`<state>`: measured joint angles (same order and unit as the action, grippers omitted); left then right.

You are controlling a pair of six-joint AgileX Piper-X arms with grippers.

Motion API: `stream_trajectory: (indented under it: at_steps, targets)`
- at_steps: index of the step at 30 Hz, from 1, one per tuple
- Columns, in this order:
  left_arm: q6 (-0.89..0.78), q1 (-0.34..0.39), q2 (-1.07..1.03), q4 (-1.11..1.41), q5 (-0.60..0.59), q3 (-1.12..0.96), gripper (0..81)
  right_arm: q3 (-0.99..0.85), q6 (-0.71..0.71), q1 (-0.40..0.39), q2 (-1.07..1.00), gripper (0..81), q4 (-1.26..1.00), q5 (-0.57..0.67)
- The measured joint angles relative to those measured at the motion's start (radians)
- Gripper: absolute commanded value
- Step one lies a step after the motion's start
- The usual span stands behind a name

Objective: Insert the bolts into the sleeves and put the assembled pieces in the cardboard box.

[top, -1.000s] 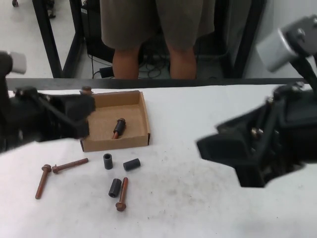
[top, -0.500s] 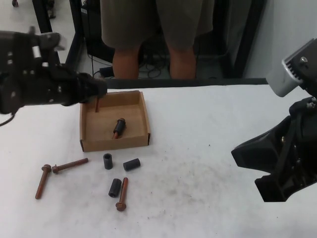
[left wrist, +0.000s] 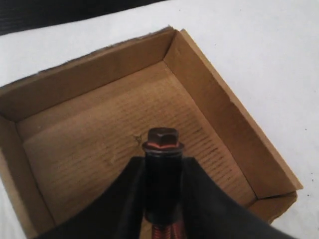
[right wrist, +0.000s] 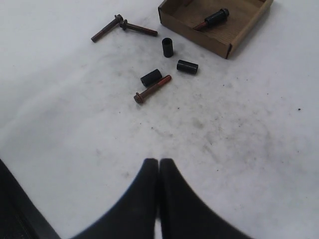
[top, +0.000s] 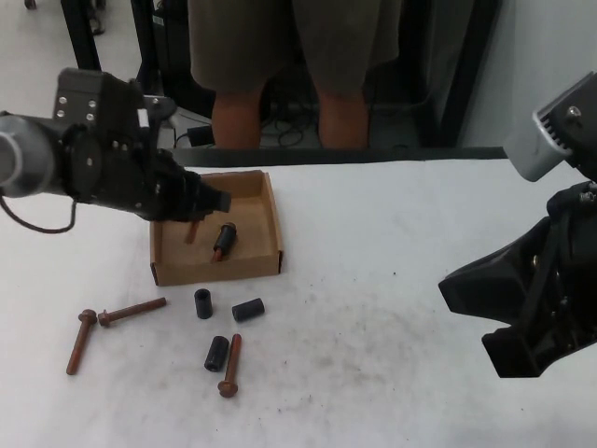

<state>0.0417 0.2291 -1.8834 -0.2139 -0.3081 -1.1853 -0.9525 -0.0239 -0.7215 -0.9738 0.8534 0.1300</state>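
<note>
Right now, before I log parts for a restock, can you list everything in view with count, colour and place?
Cardboard box: one, brown, left of centre on the bench.
Assembled piece in box: one, black sleeve on coppery bolt, lying on the box floor.
Held assembled piece: one, same colours, above the box floor.
Loose bolts: three, coppery, on the bench at the box's near side.
Loose sleeves: three, black, among those bolts.
Bench: one, white.
Left gripper: one, black, shut on the held piece over the box.
Right gripper: one, black, shut, above bare bench.
</note>
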Motion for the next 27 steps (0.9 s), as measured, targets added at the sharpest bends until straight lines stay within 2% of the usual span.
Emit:
stream_trajectory:
  at_steps: [3,12,16,20,21,27]
  targets:
    - [0.002,0.011,-0.005,-0.019,0.01,-0.001,34.2,0.0,0.0,0.0,0.0,0.4,0.0,0.0]
    - [0.002,0.022,0.007,-0.078,0.026,-0.003,33.7,0.0,0.0,0.0,0.0,0.4,0.0,0.0]
    - [0.002,0.022,0.046,-0.12,0.03,-0.003,24.4,0.0,0.0,0.0,0.0,0.4,0.0,0.0]
    - [0.002,0.022,0.121,-0.18,0.029,-0.003,2.9,0.0,0.0,0.0,0.0,0.4,0.0,0.0]
    - [0.002,0.022,0.147,-0.203,0.029,-0.003,0.7,0.0,0.0,0.0,0.0,0.4,0.0,0.0]
    - [0.002,0.022,0.328,-0.342,0.029,-0.003,0.8,0.0,0.0,0.0,0.0,0.4,0.0,0.0]
